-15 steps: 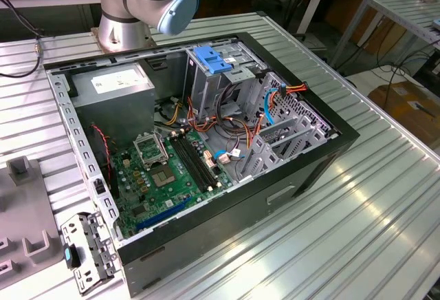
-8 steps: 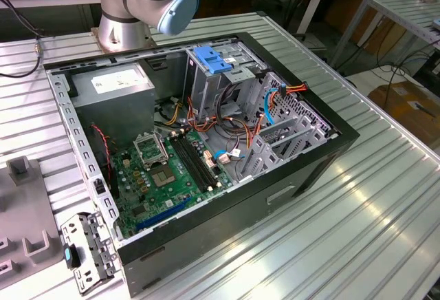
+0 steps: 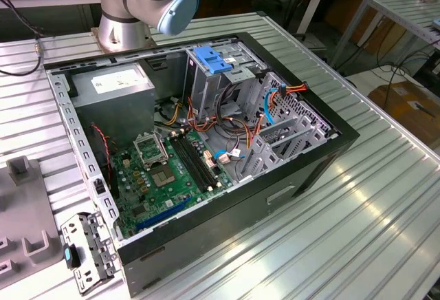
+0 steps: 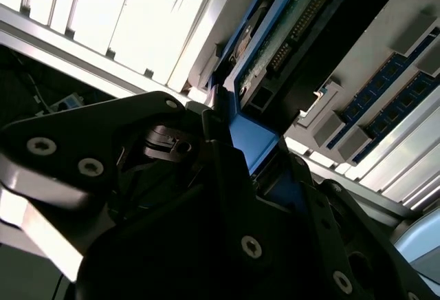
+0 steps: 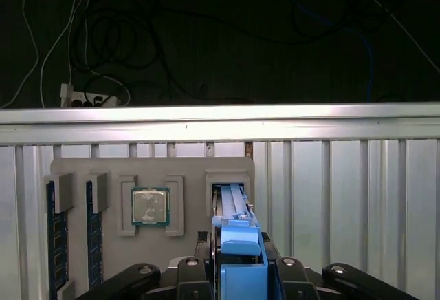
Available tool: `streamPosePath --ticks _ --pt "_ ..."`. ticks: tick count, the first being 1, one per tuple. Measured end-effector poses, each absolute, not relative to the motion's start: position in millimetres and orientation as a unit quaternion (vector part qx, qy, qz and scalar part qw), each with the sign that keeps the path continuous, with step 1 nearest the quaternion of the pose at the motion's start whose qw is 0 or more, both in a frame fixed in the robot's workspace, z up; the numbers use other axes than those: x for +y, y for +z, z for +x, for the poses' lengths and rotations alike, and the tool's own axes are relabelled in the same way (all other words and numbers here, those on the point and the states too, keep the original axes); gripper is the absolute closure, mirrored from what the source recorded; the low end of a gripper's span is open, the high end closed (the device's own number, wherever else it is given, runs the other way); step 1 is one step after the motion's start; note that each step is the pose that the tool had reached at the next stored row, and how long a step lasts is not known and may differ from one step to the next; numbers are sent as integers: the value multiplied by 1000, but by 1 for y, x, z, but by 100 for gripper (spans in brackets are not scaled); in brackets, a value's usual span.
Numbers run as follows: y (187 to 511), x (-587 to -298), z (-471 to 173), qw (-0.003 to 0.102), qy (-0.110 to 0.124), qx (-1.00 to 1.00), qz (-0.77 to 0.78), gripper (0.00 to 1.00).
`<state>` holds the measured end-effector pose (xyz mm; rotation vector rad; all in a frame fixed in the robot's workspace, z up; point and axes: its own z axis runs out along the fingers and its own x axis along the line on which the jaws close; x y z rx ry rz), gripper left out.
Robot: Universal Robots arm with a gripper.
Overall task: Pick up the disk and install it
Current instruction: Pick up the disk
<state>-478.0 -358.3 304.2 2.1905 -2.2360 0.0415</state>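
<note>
First wrist view: disk (image 5: 234, 207) gripped, standing on edge in the grey holder (image 5: 196, 169)

Just beside the disk's slot, a processor chip (image 5: 150, 207) is seen seated in its own recess of the holder. Further aside, two memory sticks (image 5: 52, 238) are lined up on edge, well apart from the disk. The gripper (image 5: 240, 271) is closed narrowly on the disk's blue bracket (image 5: 240, 245), with the jaws pressed to both its sides. In the second wrist view the disk's circuit board (image 4: 289, 31) is shown. A ribbed aluminium table (image 5: 344, 204) is spread beneath, and beyond its edge dark floor and tangled cables (image 5: 124, 38) are made out.
</note>
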Motion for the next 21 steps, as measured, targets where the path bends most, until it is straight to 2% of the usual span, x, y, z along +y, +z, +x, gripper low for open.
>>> streamPosePath --ticks 21 --pt "342 -358 -478 7 14 -714 700 63"
